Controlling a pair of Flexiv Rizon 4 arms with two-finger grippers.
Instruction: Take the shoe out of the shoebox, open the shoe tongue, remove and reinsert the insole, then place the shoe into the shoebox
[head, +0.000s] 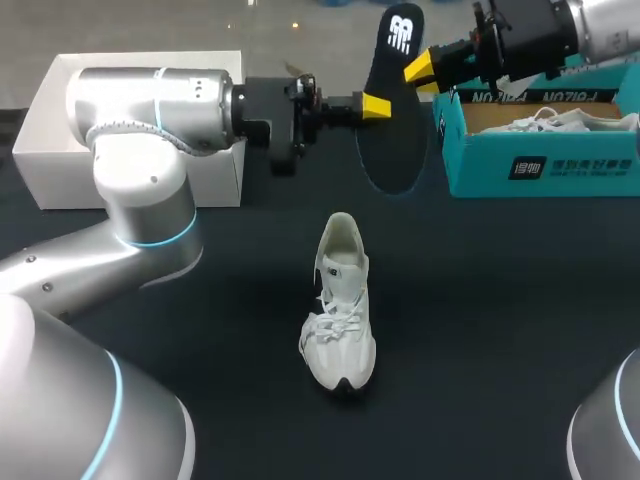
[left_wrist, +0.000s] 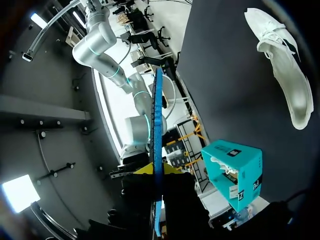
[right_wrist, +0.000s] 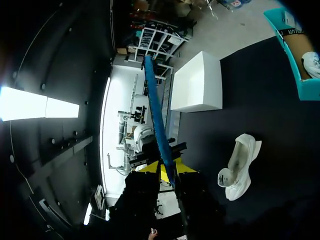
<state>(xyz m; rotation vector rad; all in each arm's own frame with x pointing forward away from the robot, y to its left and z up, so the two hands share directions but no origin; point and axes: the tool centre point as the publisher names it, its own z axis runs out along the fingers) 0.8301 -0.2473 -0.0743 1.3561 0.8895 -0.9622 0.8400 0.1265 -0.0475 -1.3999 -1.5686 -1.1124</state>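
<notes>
— Above the table's far side, who has the insole (head: 396, 45)?
— Both. The left gripper (head: 377, 105) and right gripper (head: 425, 75) each clamp it, upright between them.
— What do the wrist views add?
— Its blue edge, pinched between yellow tips. The head view shows its black face.
— The shoe (head: 340, 300)?
— It's on the table (head: 500, 330), well apart from the shoebox (head: 540, 165).

Bright light from above.
Glare shines on the round silver left arm (head: 150, 95); the white lace-up shoe (head: 338, 310) throws almost no shadow on the black table (head: 500, 330).
</notes>
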